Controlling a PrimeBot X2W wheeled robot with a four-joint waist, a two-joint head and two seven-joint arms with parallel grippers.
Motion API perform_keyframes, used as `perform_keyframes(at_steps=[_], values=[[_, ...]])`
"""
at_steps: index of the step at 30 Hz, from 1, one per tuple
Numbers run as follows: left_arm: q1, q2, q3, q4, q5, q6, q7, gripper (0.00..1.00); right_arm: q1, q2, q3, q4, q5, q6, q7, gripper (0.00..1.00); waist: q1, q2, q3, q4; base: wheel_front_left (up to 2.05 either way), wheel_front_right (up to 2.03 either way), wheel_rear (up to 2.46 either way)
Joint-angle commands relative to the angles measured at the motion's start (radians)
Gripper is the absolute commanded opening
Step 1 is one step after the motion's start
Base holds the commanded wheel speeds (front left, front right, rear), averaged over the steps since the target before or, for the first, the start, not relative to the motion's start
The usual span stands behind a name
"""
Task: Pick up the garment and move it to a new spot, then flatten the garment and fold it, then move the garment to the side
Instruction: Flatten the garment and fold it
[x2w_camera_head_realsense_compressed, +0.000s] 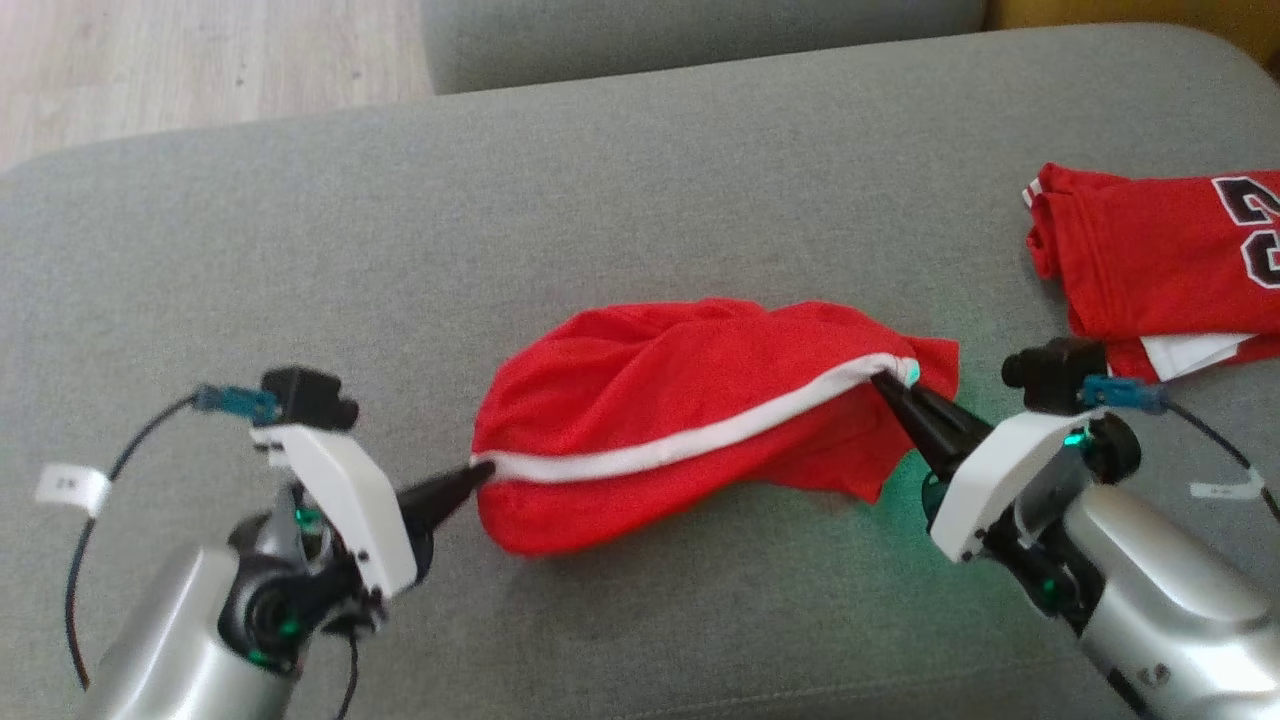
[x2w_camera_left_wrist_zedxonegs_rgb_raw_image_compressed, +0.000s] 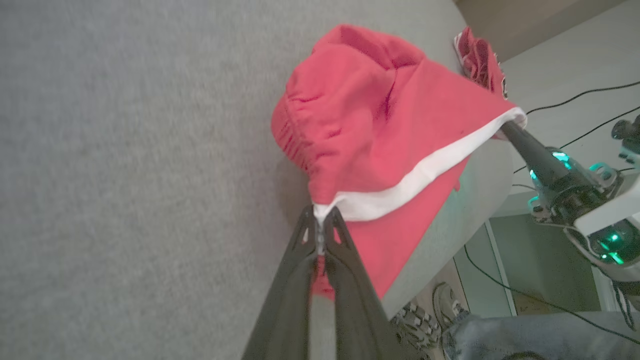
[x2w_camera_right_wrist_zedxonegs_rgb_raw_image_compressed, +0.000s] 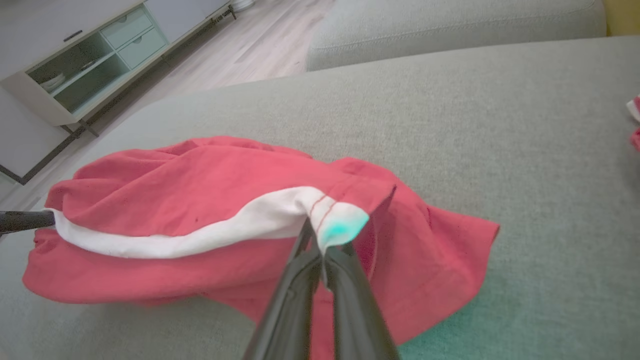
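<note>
A red garment (x2w_camera_head_realsense_compressed: 680, 390) with a white stripe lies bunched on the grey sofa cushion (x2w_camera_head_realsense_compressed: 500, 220). My left gripper (x2w_camera_head_realsense_compressed: 478, 472) is shut on the stripe's left end, and the left wrist view shows the white edge pinched between its tips (x2w_camera_left_wrist_zedxonegs_rgb_raw_image_compressed: 320, 220) with the garment (x2w_camera_left_wrist_zedxonegs_rgb_raw_image_compressed: 370, 130) beyond. My right gripper (x2w_camera_head_realsense_compressed: 885, 380) is shut on the stripe's right end; in the right wrist view the garment (x2w_camera_right_wrist_zedxonegs_rgb_raw_image_compressed: 200, 200) spreads leftward from the pinch at my right gripper (x2w_camera_right_wrist_zedxonegs_rgb_raw_image_compressed: 322, 240). The stripe sags between the two grips. The right gripper (x2w_camera_left_wrist_zedxonegs_rgb_raw_image_compressed: 505, 127) is also seen from the left wrist.
A second red garment with dark numerals (x2w_camera_head_realsense_compressed: 1170, 260) lies at the cushion's right edge. Another sofa cushion (x2w_camera_head_realsense_compressed: 700, 35) sits behind, wooden floor (x2w_camera_head_realsense_compressed: 150, 60) at the far left. A person's shoes (x2w_camera_left_wrist_zedxonegs_rgb_raw_image_compressed: 425, 315) stand by the sofa's front edge, and a low cabinet (x2w_camera_right_wrist_zedxonegs_rgb_raw_image_compressed: 75, 65) is across the room.
</note>
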Motion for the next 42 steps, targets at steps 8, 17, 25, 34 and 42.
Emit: perform_keyframes(at_steps=[8,17,25,34,42], values=[[-0.299,0.014,0.032,-0.009,0.068,0.013,-0.041,0.00,-0.244,-0.097,0.033,-0.102,0.031,0.007,0.047,0.00,0.0000,0.0000,0.105,-0.001,0.00,0.00,0.00],[-0.781,-0.059,0.037,0.195,0.184,0.071,-0.103,0.00,-0.638,-0.203,0.078,-0.067,0.136,0.007,0.078,0.00,0.0000,0.0000,0.285,0.013,0.00,0.00,0.00],[-1.147,-0.115,0.048,0.389,0.262,0.088,-0.241,0.00,-0.943,-0.244,0.111,0.001,0.178,0.007,-0.003,0.00,0.0000,0.0000,0.370,0.015,0.00,0.00,0.00],[-1.376,-0.152,0.042,0.600,0.288,0.042,-0.376,0.00,-1.174,-0.262,0.189,0.070,0.204,0.007,-0.127,0.00,0.0000,0.0000,0.375,0.009,0.00,0.00,0.00],[-1.172,-0.120,-0.051,0.687,0.250,-0.005,-0.363,0.00,-0.984,-0.302,0.394,-0.003,0.280,0.007,-0.189,0.00,0.0000,0.0000,0.304,0.008,0.00,0.00,0.00]])
